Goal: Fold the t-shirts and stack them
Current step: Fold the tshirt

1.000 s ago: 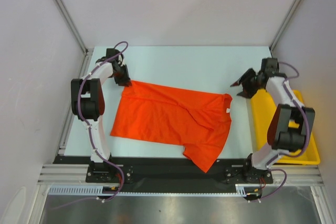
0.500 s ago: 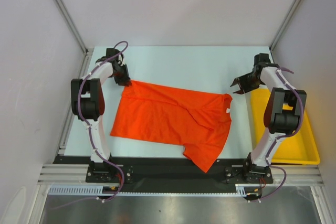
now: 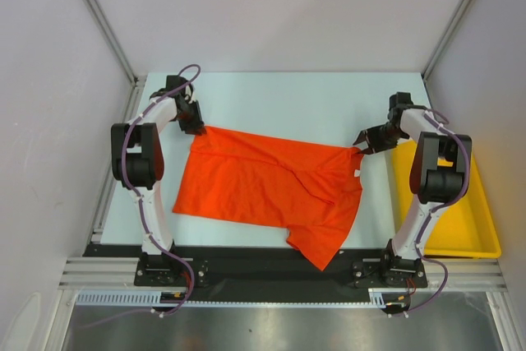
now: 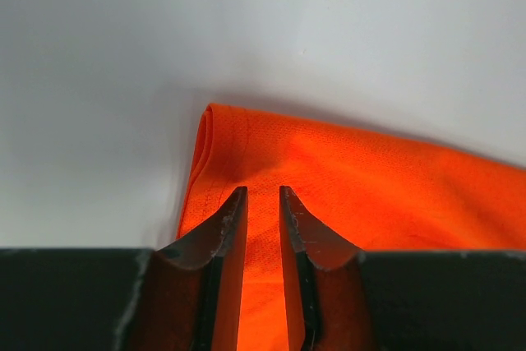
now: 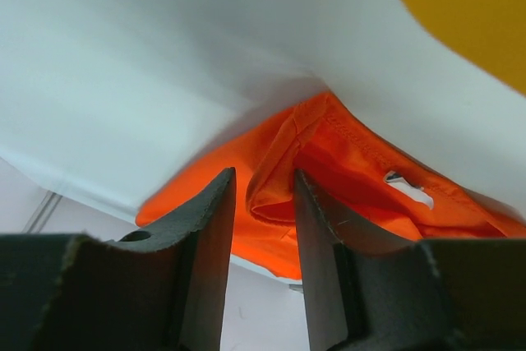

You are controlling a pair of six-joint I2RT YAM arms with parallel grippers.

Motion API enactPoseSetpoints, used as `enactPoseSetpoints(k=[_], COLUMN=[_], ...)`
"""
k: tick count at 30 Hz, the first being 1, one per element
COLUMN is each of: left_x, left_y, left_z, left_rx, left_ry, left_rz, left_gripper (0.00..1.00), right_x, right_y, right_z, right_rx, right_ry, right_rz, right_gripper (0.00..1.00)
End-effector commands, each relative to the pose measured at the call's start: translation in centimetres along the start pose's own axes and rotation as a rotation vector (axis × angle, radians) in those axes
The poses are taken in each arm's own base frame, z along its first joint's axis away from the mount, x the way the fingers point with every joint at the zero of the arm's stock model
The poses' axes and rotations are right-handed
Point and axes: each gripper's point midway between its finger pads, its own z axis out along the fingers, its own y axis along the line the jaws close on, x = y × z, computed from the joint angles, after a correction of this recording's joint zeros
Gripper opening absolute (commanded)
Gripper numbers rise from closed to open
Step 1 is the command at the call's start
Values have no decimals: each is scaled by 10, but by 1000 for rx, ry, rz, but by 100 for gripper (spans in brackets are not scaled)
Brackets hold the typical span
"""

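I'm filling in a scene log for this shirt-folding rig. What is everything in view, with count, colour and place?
t-shirt: one, bright orange-red, spread sideways mid-table, collar to the right.
neck label: one, white, inside the collar.
tray: one, yellow, at the table's right edge.
table: one, pale, under the shirt.
left arm and right arm: white and black, bases at the near edge.
left pincer: black, slightly open over the t-shirt's far left corner.
right pincer: black, open around the cloth by the collar.
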Motion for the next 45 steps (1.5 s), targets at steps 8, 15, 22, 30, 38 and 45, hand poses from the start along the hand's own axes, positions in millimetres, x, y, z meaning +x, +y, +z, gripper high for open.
enactPoseSetpoints(k=[8, 15, 22, 30, 38, 45], left_x=[-14, -6, -4, -5, -27, 30], left_y=[-9, -2, 2, 2, -30, -116], left_z=[-8, 3, 7, 5, -48, -95], left_rx=[16, -3, -15, -11, 26, 246], left_ry=[-39, -12, -12, -25, -149, -166], left_rz=[20, 11, 9, 10, 76, 198], left_gripper=[27, 27, 27, 26, 32, 45], right_x=[-3, -25, -37, -43, 1, 107], right_y=[14, 35, 48, 43, 36, 15], right_z=[12, 37, 29, 13, -56, -48], right_rx=[-40, -169, -240, -210, -153, -161], right_ry=[29, -62, -221, -306, -279, -98], right_rz=[-13, -524, -740, -951, -944, -1276], right_gripper=[2, 0, 0, 17, 54, 59])
